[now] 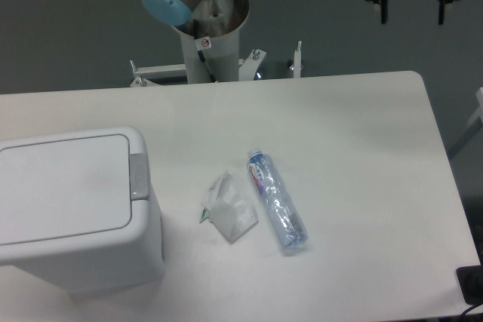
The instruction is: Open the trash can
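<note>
Hung high beyond the counter's [362, 126] far edge, end effector [413, 11] spread open, gripping nothing. Sat shut at near left, trash can [68, 209], well apart.

You've got one fixed cam up high, looking steeply down across the table [362, 148] toward the arm's base [207, 43].

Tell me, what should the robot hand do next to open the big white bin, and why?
Probably swing the gripper left and down toward the grey latch on the trash can. The lid is lying flat and closed, and the gripper hangs open high at the far right, touching nothing.
</note>
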You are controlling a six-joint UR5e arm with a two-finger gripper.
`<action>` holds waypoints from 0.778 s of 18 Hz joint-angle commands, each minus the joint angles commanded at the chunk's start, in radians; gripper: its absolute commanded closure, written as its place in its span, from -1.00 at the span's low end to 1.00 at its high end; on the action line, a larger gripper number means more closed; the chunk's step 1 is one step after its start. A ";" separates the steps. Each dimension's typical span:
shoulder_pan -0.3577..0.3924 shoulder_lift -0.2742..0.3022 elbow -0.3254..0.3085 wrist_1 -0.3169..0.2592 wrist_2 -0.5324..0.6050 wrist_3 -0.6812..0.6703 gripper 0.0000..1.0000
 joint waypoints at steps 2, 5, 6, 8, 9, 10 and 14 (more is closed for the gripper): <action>-0.003 0.002 -0.005 0.000 0.000 -0.003 -1.00; -0.018 -0.002 -0.003 0.000 -0.041 -0.079 -1.00; -0.037 -0.011 -0.005 0.000 -0.102 -0.122 -1.00; -0.046 -0.015 0.001 0.005 -0.121 -0.196 -1.00; -0.061 -0.015 0.003 0.008 -0.123 -0.236 -1.00; -0.113 -0.020 0.005 0.017 -0.123 -0.298 -1.00; -0.244 -0.040 0.014 0.107 -0.121 -0.619 -1.00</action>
